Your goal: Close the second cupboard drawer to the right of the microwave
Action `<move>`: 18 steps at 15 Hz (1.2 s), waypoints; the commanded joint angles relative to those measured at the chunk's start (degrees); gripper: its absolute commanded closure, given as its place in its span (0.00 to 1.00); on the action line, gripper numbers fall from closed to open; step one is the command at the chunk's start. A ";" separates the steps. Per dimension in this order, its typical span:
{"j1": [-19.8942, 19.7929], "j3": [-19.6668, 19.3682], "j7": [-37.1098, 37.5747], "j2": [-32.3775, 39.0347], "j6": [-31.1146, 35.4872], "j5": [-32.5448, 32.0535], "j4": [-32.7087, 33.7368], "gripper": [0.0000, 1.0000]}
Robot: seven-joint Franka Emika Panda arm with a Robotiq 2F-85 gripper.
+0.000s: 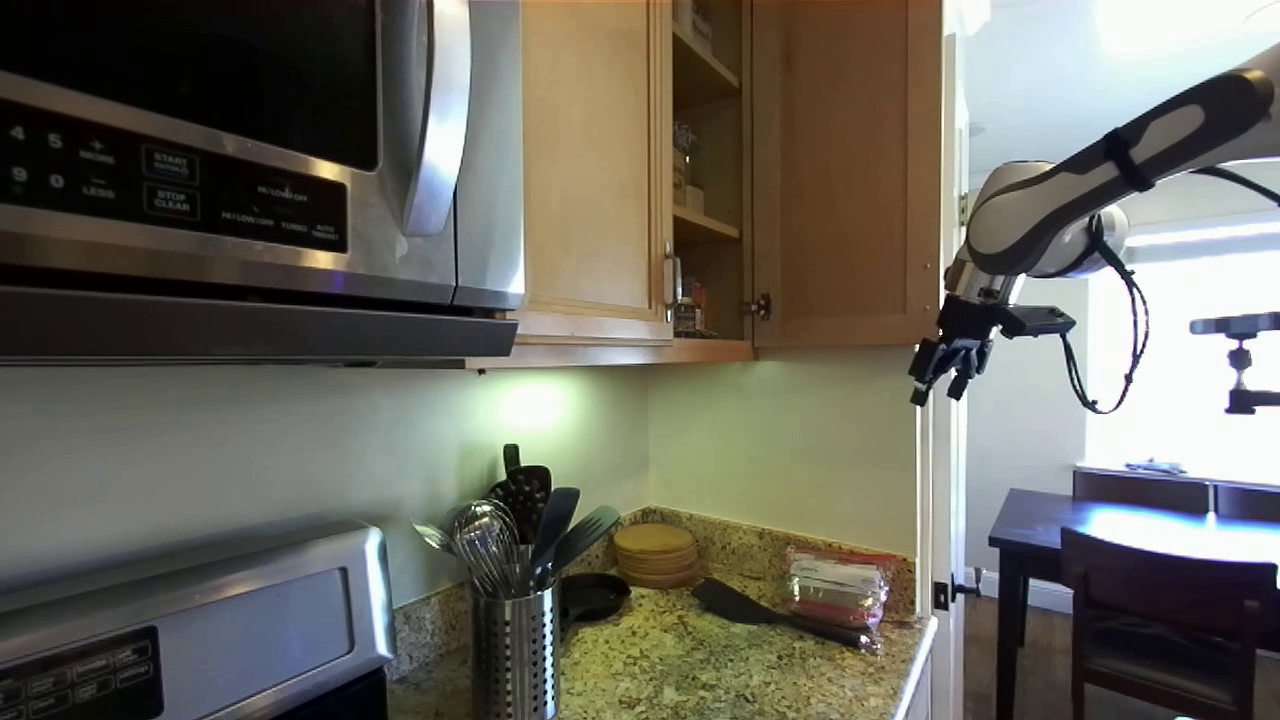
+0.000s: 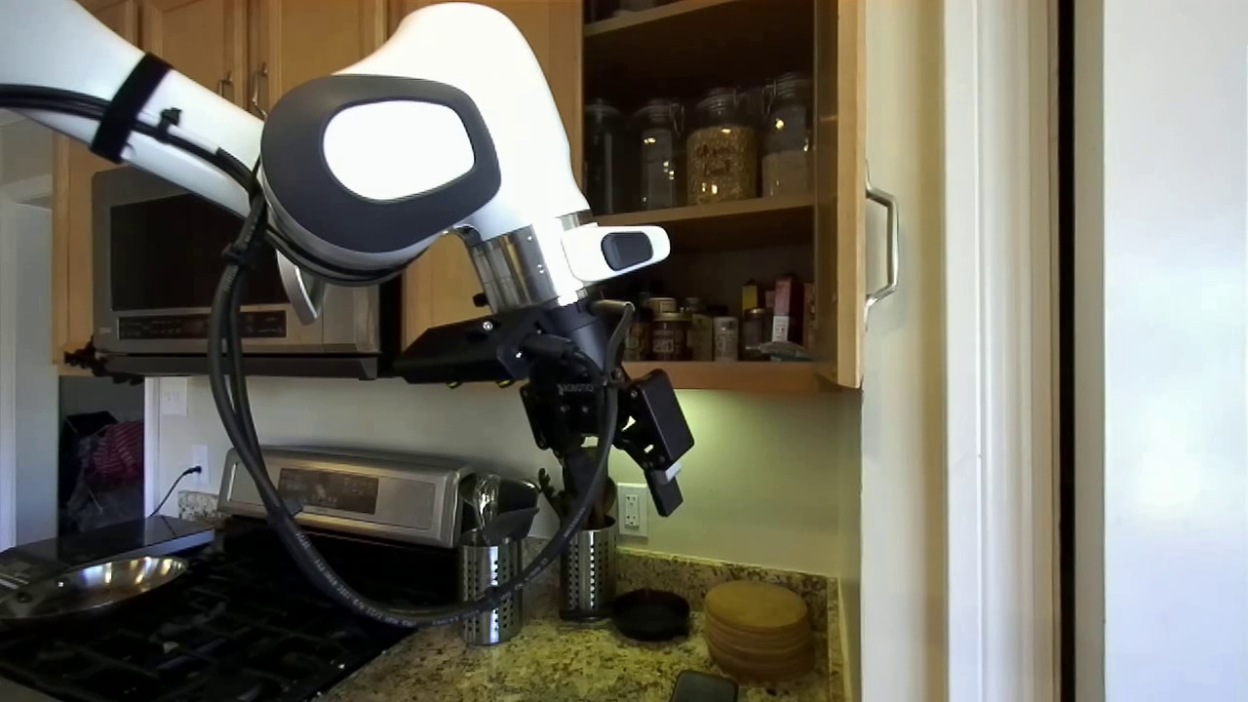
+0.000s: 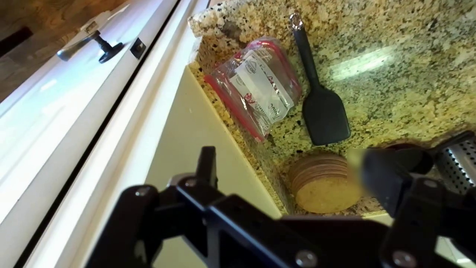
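The second cupboard drawer is a tall maple cabinet door standing swung open at the right of the cabinet. Its inner face (image 1: 850, 170) shows in an exterior view. It appears nearly edge-on (image 2: 850, 195) in an exterior view, with its silver handle (image 2: 887, 244) on the right. The microwave (image 1: 240, 170) (image 2: 156, 253) hangs left of the cabinet and also shows behind the arm. My gripper (image 1: 940, 392) is open and empty, low in front of the door's free edge. It hangs left of the door (image 2: 626, 497) and shows spread fingers in the wrist view (image 3: 290, 160). The door is out of the wrist view.
The twin door (image 1: 590, 160) beside the microwave looks closed. Jars (image 2: 721, 146) stand on the open shelves. Below are the granite counter (image 3: 409, 82), utensil holders (image 1: 515, 650), round boards (image 3: 327, 193), a spatula (image 3: 325, 115) and a plastic bag (image 3: 260, 85). A white door (image 3: 55, 93) stands beside.
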 commanded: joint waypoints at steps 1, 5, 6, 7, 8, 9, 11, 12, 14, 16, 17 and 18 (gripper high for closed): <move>-1.22 0.57 -0.93 0.73 0.66 0.64 0.65 0.00; -2.27 -0.26 -1.02 1.75 2.19 0.12 2.47 0.00; -2.53 -0.48 -0.98 1.84 2.79 0.28 2.94 0.00; -2.80 -0.67 -0.95 2.03 3.27 0.45 3.46 0.00; -3.00 -1.01 -0.94 2.25 4.29 0.72 3.95 0.00; -3.30 -1.19 -0.75 2.60 5.12 0.74 4.45 0.00; -3.49 -1.89 -0.68 3.60 7.04 1.20 5.68 0.00; -3.54 -2.30 -0.73 4.18 8.29 1.46 6.27 0.00; -3.16 -3.49 -1.61 5.30 11.12 2.44 7.37 0.00; -3.29 -4.08 -1.62 6.78 13.89 2.95 8.47 0.00; -3.24 -4.42 -1.80 7.51 15.11 3.26 9.07 0.00; -3.44 -4.54 -1.74 7.62 15.82 3.43 9.56 0.00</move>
